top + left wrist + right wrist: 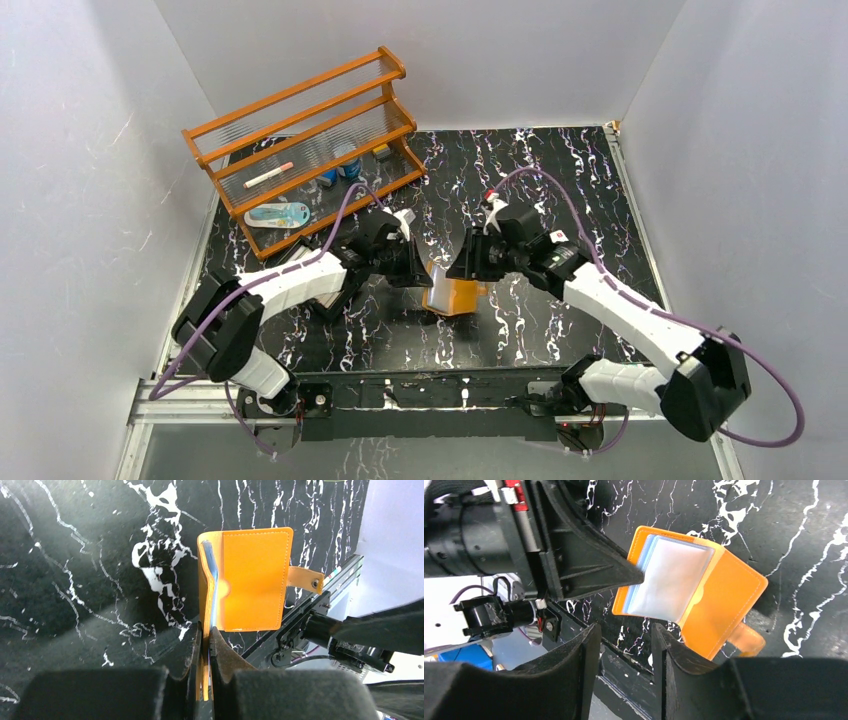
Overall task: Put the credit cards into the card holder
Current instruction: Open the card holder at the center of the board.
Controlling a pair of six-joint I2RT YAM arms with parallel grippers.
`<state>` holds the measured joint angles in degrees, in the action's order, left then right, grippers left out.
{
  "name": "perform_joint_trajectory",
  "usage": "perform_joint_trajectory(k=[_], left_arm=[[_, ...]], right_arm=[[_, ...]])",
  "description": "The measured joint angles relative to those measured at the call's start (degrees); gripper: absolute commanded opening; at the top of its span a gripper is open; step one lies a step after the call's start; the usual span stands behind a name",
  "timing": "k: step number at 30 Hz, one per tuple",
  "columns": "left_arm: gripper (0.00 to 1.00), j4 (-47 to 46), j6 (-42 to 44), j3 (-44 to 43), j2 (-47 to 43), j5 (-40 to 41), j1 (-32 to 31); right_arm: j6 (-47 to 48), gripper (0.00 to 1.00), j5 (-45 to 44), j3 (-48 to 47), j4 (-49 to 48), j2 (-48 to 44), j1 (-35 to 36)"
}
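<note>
The card holder [452,292] is an orange leather booklet held open above the black marbled table, between my two grippers. My left gripper [414,262] is shut on one cover of it; in the left wrist view the jaws [206,640] pinch the orange edge [202,580] with a clear sleeve beside it. The snap tab [305,577] sticks out to the right. In the right wrist view the holder [724,605] shows its clear sleeves [669,577] fanned open. My right gripper [626,645] is open and empty, just short of the holder. No credit cards show clearly.
An orange three-shelf rack [300,140] stands at the back left with a pen, a packaged toothbrush and small items. A dark object [330,300] lies partly under my left arm. The table's front rail [430,390] runs along its near edge.
</note>
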<state>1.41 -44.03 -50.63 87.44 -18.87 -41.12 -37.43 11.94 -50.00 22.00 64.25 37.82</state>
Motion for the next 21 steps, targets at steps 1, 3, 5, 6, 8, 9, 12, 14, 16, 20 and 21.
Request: perform_joint_trajectory(k=[1, 3, 5, 6, 8, 9, 12, 14, 16, 20, 21], left_arm=[[0.0, 0.2, -0.2, 0.5, -0.7, 0.2, 0.0], [0.0, 0.5, -0.6, 1.6, -1.7, 0.6, 0.0], [0.05, 0.8, -1.0, 2.5, -2.1, 0.9, 0.0], [0.07, 0.9, -1.1, 3.0, -2.2, 1.2, 0.0], [0.08, 1.1, -1.3, 3.8, -2.5, 1.7, 0.0], [0.09, 1.2, -1.5, 4.2, -2.8, 2.0, 0.0], [0.08, 1.7, -2.3, 5.3, -3.6, 2.6, 0.0], [0.05, 1.6, -2.7, 5.6, -3.8, 2.6, 0.0], [0.02, 1.3, -3.2, 5.7, -3.8, 2.4, 0.0], [0.04, 0.7, -4.0, 5.8, -3.8, 1.7, 0.0], [0.05, 0.5, -4.1, 5.8, -3.8, 1.7, 0.0]], right_arm=[[-0.4, 0.56, 0.1, 0.1, -0.9, 1.1, 0.9], [-1.2, 0.6, 0.3, 0.8, -3.3, 3.3, 1.7], [-1.6, 0.63, 0.6, 2.1, -5.7, 5.2, 1.9], [-1.7, 0.64, 0.9, 3.0, -6.9, 6.2, 1.9], [-1.9, 0.66, 1.3, 4.2, -8.6, 7.8, 2.1], [-1.9, 0.67, 1.6, 5.0, -9.5, 8.7, 2.1], [-2.1, 0.67, 2.2, 6.5, -11.8, 10.9, 2.8], [-2.2, 0.67, 2.4, 7.1, -13.2, 12.2, 3.6], [-2.3, 0.67, 2.6, 7.6, -14.5, 13.2, 4.5], [-2.4, 0.67, 3.3, 7.9, -17.1, 14.8, 5.5], [-2.4, 0.67, 3.4, 8.1, -18.1, 15.4, 5.6]])
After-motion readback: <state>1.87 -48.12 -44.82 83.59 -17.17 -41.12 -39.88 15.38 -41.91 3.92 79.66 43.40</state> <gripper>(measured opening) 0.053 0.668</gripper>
